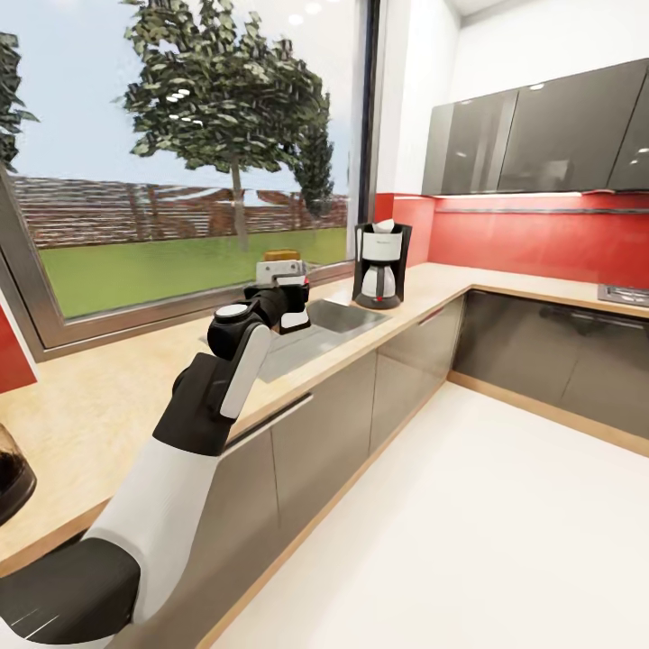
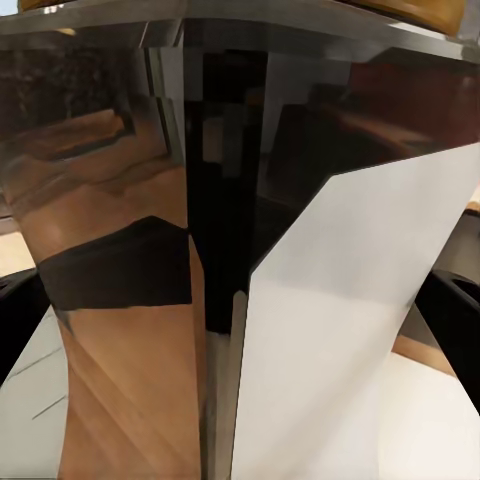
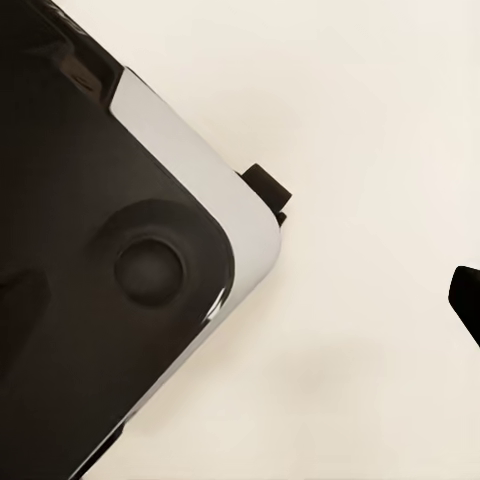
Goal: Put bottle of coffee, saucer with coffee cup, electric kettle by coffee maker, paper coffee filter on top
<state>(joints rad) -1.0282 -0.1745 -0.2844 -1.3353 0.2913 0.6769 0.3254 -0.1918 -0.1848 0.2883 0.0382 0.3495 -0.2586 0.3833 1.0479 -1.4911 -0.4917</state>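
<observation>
On the counter, the coffee maker is standing beyond the sink. Left fingers are straddling a shiny object, contact unclear. Right fingers' state I cannot tell.

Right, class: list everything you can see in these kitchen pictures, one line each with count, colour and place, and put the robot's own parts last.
Coffee maker: one, black and white, on the countertop by the window corner.
Paper filter: one, white, on top of the coffee maker.
Sink: one, steel, set into the countertop.
Countertop: one, light wood, along the window and round the corner.
Wall cabinets: a row, glossy grey, above the red backsplash.
Shiny metal object: one, reflective, close up in the left wrist view.
Left arm: one, white and black, reaching over the countertop.
Left gripper: one, holding a shiny thing; jaws' state unclear.
</observation>
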